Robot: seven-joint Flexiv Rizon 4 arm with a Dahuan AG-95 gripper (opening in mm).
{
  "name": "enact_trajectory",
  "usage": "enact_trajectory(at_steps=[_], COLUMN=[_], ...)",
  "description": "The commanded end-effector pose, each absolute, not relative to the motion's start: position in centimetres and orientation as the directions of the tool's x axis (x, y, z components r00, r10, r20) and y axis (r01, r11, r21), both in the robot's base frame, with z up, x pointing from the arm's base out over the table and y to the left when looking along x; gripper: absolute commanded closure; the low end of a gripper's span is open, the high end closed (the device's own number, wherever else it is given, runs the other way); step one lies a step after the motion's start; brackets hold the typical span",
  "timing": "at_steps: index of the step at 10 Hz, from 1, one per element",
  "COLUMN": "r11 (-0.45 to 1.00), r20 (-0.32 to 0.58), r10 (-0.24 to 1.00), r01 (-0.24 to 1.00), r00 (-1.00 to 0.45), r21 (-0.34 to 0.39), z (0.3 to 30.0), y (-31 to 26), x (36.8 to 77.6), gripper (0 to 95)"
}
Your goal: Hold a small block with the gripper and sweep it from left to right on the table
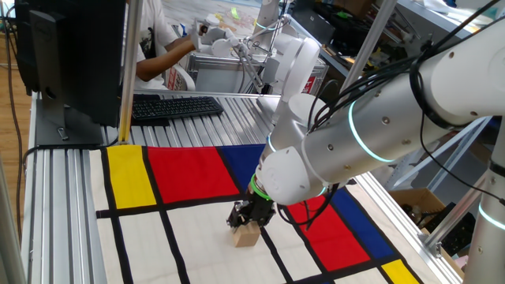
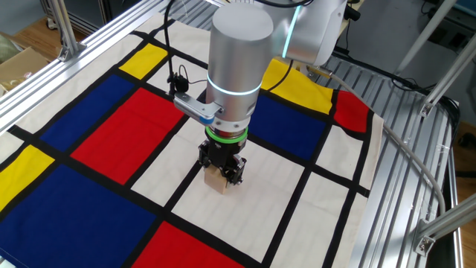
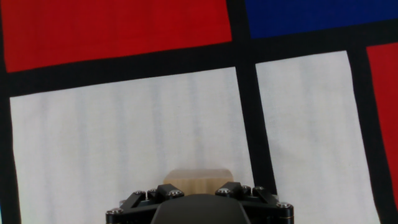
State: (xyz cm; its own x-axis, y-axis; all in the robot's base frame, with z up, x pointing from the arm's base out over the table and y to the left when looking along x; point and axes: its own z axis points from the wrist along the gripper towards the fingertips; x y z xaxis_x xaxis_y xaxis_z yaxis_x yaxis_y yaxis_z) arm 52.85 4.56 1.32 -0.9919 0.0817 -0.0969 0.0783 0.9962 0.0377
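One fixed view: black gripper [image 1: 247, 218] with green ring, at tip of white robot arm [image 1: 371, 126], pointing down and closed on small wooden block [image 1: 245, 234]; block resting on a white rectangle of the patterned cloth on the table [image 1: 142, 237], beside a black dividing line. Black keyboard [image 1: 175, 106] at far end of the aluminium rails.

The other fixed view: gripper [image 2: 221, 165] straight down, fingers clamped on either side of the light-tan block [image 2: 216, 181]; block sitting on a white rectangle of the table [image 2: 282, 201], near a black line, red and blue panels around.

Hand view: gripper housing [image 3: 199, 202] at lower edge; top of block [image 3: 198, 177] just beyond it, on white cloth left of a vertical black stripe; fingertips hidden.
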Motion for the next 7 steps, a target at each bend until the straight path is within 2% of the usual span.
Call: enact_trajectory(at_steps=[1, 7], r11=[0.996, 0.995], r20=[-0.095, -0.095], r10=[0.084, 0.096], r01=[0.080, 0.092], r00=[-0.992, -0.991], r21=[0.038, 0.042], z=[1.29, 1.33], y=[4.72, 5.51], x=[52.84, 52.59], gripper=[95.0, 95.0])
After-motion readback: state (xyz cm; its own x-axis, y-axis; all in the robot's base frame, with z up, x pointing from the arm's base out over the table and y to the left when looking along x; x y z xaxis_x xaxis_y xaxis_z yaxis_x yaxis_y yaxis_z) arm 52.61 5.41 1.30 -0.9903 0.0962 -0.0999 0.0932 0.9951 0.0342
